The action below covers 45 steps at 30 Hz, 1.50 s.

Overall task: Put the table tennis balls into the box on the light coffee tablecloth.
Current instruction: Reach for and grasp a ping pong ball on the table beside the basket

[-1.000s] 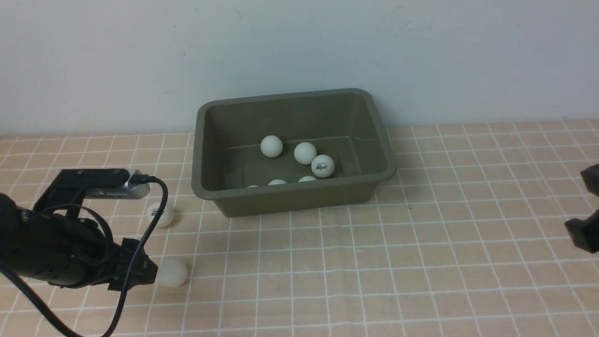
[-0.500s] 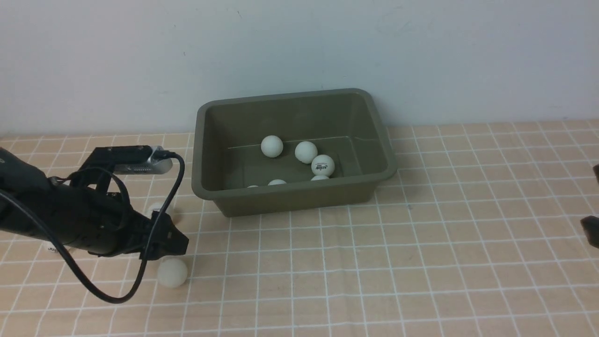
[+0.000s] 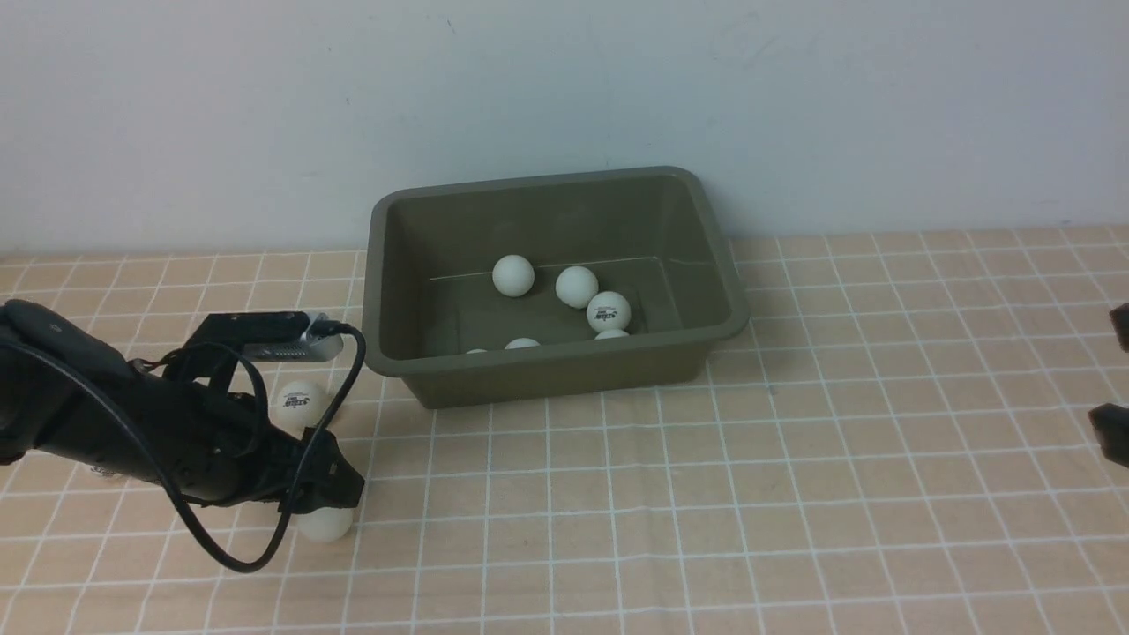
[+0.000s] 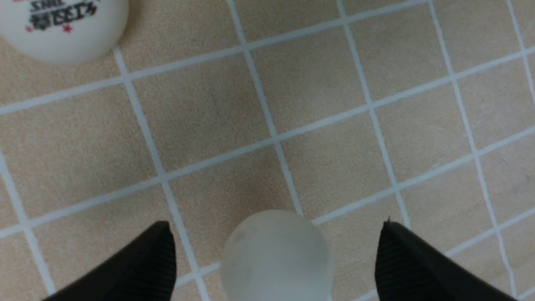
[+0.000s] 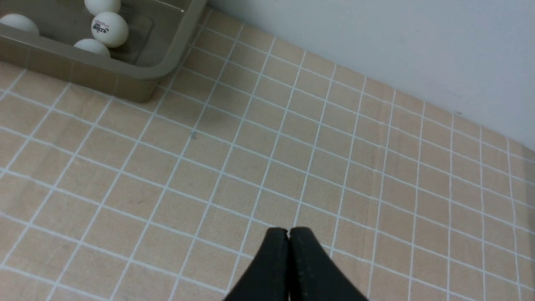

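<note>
Spread wide and empty, the left gripper (image 4: 276, 228) straddles a plain matte white table tennis ball (image 4: 276, 257) resting on the peach-beige gridded tablecloth (image 3: 794, 485) squarely between its fingers (image 4: 142, 267), the olive-green plastic box (image 3: 547, 375) ahead to its right; the far, pinched-shut right gripper (image 5: 288, 234) is no contender.

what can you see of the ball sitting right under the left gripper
It is a plain matte white table tennis ball, with no logo on the side that shows. It rests on the light coffee tablecloth, left of and nearer than the box. The left gripper is open and straddles it, a finger on each side with a gap to both. A second ball with a printed logo lies apart from it.
</note>
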Each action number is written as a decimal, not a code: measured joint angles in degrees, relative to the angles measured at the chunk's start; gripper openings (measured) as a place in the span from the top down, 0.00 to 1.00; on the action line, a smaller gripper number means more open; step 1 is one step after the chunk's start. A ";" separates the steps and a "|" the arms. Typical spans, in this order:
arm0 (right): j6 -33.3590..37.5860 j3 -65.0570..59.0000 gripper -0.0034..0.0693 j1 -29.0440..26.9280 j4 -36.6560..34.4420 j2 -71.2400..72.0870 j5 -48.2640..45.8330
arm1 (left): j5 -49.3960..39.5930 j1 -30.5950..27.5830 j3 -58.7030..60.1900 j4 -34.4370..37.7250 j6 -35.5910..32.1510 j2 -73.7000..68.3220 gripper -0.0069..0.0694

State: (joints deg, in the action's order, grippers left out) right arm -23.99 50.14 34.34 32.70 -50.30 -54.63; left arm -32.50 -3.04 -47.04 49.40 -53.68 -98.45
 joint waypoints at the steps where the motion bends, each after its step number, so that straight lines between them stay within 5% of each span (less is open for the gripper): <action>1: 0.00 0.00 0.98 0.00 0.00 0.00 0.32 | 0.00 0.00 -0.07 0.00 0.00 -0.45 0.20; 18: 0.00 0.00 0.98 0.00 0.00 0.00 1.03 | 0.53 0.00 -0.26 4.01 -0.14 -3.49 0.20; 27: 0.00 0.00 0.98 0.00 0.00 0.00 1.03 | -0.06 0.00 -0.26 4.74 -0.38 -3.49 0.49; 38: 0.00 0.00 0.98 0.00 0.00 0.00 1.03 | -1.96 0.00 -0.36 4.63 -0.62 -3.49 0.50; 45: 0.00 0.00 0.98 0.00 0.00 0.00 1.03 | -14.78 0.00 -3.17 4.20 0.22 -3.44 0.50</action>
State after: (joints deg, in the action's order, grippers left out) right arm -23.99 50.14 34.34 32.70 -50.30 -53.60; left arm -47.27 -3.04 -50.21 53.60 -53.46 -101.89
